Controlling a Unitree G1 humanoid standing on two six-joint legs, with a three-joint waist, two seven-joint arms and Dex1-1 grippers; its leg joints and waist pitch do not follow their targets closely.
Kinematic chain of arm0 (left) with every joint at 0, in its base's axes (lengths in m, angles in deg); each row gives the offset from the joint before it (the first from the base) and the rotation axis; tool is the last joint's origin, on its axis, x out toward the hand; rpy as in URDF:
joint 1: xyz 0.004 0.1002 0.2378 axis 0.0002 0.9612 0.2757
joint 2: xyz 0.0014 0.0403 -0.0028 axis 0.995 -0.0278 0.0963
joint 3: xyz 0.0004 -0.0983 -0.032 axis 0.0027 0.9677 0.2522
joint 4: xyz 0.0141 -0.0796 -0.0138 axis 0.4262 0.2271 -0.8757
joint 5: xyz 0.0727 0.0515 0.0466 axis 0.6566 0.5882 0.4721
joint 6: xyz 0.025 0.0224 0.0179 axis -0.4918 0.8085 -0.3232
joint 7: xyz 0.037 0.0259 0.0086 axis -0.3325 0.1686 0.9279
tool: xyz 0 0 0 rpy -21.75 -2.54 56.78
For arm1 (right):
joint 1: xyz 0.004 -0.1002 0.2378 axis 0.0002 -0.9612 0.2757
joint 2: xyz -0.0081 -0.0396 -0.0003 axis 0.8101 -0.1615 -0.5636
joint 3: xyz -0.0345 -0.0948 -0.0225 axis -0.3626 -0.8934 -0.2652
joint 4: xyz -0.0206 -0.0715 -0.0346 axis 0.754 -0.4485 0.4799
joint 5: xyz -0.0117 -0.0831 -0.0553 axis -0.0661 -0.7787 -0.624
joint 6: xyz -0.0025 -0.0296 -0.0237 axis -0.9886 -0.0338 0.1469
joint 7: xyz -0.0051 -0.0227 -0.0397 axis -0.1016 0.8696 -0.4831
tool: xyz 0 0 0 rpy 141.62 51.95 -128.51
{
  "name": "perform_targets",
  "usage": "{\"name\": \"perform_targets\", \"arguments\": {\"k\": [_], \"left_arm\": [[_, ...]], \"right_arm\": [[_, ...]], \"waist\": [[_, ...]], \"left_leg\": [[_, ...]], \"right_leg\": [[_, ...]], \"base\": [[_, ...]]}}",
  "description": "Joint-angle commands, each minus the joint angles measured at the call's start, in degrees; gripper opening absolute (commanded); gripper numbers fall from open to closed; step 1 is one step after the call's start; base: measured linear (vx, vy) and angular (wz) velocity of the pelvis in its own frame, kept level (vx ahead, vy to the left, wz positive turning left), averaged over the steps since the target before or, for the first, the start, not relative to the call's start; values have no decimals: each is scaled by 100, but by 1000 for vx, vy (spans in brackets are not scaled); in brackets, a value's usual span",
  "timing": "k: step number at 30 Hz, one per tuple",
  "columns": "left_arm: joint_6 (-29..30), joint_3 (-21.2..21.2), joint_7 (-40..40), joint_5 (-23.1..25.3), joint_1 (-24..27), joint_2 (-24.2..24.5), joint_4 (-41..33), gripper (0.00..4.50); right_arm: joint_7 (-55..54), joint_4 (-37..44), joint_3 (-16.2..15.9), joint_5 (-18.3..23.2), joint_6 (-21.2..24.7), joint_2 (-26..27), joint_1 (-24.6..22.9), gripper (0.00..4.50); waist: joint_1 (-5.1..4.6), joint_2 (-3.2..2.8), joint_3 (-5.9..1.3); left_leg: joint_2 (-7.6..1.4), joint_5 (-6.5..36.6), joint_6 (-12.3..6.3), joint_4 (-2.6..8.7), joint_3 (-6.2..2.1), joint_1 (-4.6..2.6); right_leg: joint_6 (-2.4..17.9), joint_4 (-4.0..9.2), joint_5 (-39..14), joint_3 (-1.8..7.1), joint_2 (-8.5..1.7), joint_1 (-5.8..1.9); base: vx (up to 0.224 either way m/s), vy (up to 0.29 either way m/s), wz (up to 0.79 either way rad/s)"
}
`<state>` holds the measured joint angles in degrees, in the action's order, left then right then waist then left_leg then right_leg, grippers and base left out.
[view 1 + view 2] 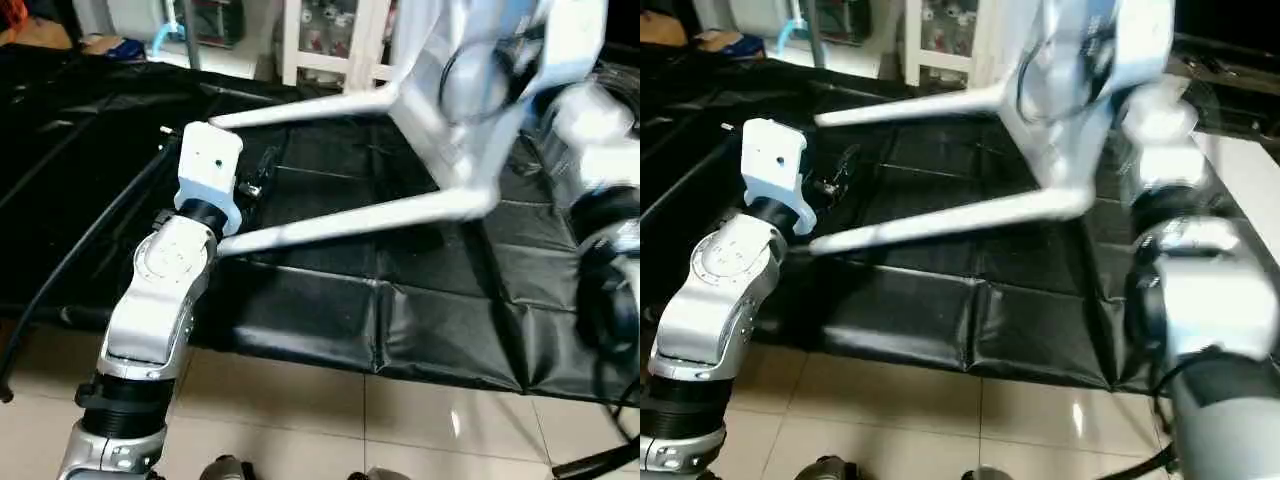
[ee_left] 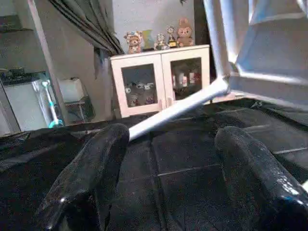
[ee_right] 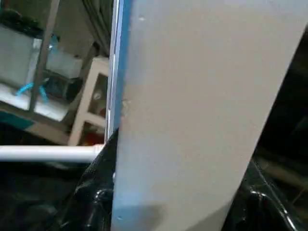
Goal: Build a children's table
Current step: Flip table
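My right pincer (image 3: 173,211) has the tabletop (image 3: 192,106) clamped by its edge, fingers astride the white panel, holding it up on its side off to my right, two legs (image 1: 340,225) jutting leftward over the black cover (image 1: 330,310). My left pincer (image 2: 168,159) hangs wide open and empty, with the nearer leg's tip right beside it. Risk, as I judge it: one edge grip on a big lopsided piece, so it could swing or slip and knock a leg loose. The left wrist view shows a leg meeting its corner socket; the head views show both legs.
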<state>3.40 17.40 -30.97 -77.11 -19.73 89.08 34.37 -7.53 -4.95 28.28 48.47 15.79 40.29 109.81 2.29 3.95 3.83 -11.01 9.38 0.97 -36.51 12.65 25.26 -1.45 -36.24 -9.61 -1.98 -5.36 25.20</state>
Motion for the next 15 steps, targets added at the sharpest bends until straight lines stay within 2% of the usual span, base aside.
{"name": "perform_targets", "arguments": {"k": [1, 2, 5, 7, 9, 15], "left_arm": [[-2, 5, -11, 29, -35, -20, -149, 325], [2, 4, -9, 32, -29, -21, -156, 325], [16, 8, -22, 26, -9, -11, -178, 325], [29, -3, -42, 23, 10, -13, -219, 325], [30, -7, -50, 24, 13, -16, -228, 325], [27, -6, -55, 21, 25, -37, -243, 325]], "right_arm": [[-216, 263, -448, -742, -598, -375, 324, 170], [-208, 257, -497, -800, -618, -400, 363, 170], [-169, 234, -699, -1034, -672, -474, 478, 170], [-135, 176, -948, -1270, -679, -566, 641, 170], [-131, 164, -1039, -1371, -673, -604, 709, 170], [-21, 20, -1502, -1907, -599, -786, 1191, 170]], "waist": [[-46, 67, -498], [-46, 85, -494], [-51, 82, -493], [-49, 102, -488], [-59, 113, -480], [-75, 111, -460]], "left_leg": [[-174, 1085, -16, 330, -91, -286], [-178, 1137, 4, 328, -92, -285], [-171, 1143, 15, 326, -96, -276], [-173, 1159, 6, 322, -95, -271], [-171, 1197, 2, 322, -92, -262], [-173, 1374, 75, 324, -103, -259]], "right_leg": [[993, 327, -906, 115, -115, -223], [956, 331, -981, 117, -123, -217], [917, 332, -994, 117, -118, -217], [890, 336, -1036, 117, -122, -215], [874, 345, -1107, 117, -118, -208], [799, 355, -1321, 117, -111, -180]], "base": [[0, 0, 0], [0, 0, 0], [0, 0, 0], [0, 0, 0], [0, 0, 0], [0, 0, 0]]}}
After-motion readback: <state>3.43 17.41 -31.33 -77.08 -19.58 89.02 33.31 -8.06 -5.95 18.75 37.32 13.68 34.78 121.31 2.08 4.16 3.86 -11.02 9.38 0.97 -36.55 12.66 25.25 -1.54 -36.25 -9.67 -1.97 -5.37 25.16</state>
